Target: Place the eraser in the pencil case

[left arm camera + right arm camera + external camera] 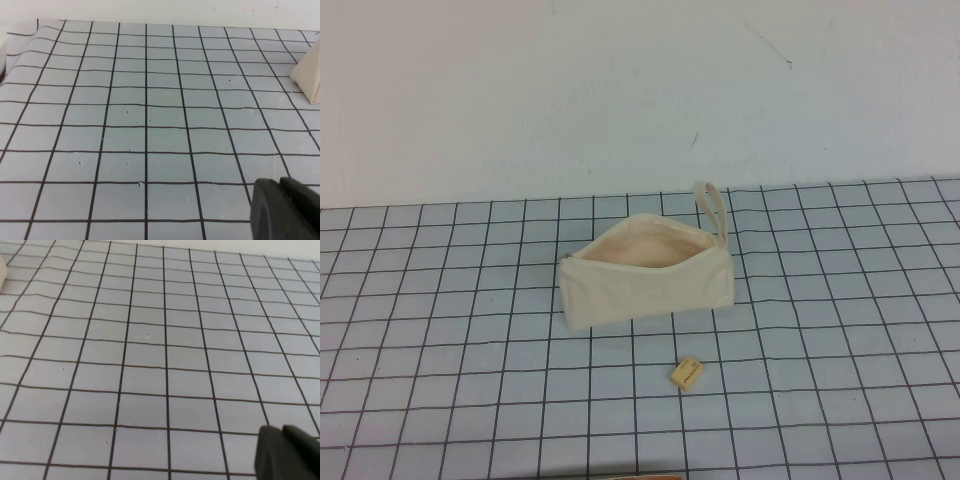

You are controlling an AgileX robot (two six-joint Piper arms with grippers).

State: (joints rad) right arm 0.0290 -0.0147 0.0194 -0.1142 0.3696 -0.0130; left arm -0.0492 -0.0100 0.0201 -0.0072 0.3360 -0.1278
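Note:
The pencil case point(645, 270) is a cream canvas pouch standing on the gridded mat, zip open, peach lining showing, its wrist loop point(713, 208) at the right end. The eraser point(687, 373) is a tiny tan block lying flat on the mat, a little in front of the pouch's right half and apart from it. Neither arm shows in the high view. My left gripper point(280, 182) hovers over bare mat with its jaws together and empty; a corner of the pouch point(309, 75) shows at that view's edge. My right gripper point(281, 429) is also shut and empty over bare mat.
A grey mat with a black grid point(450, 330) covers the table, and a white wall point(620, 90) rises behind it. A thin tan sliver point(630, 477) shows at the near edge of the high view.

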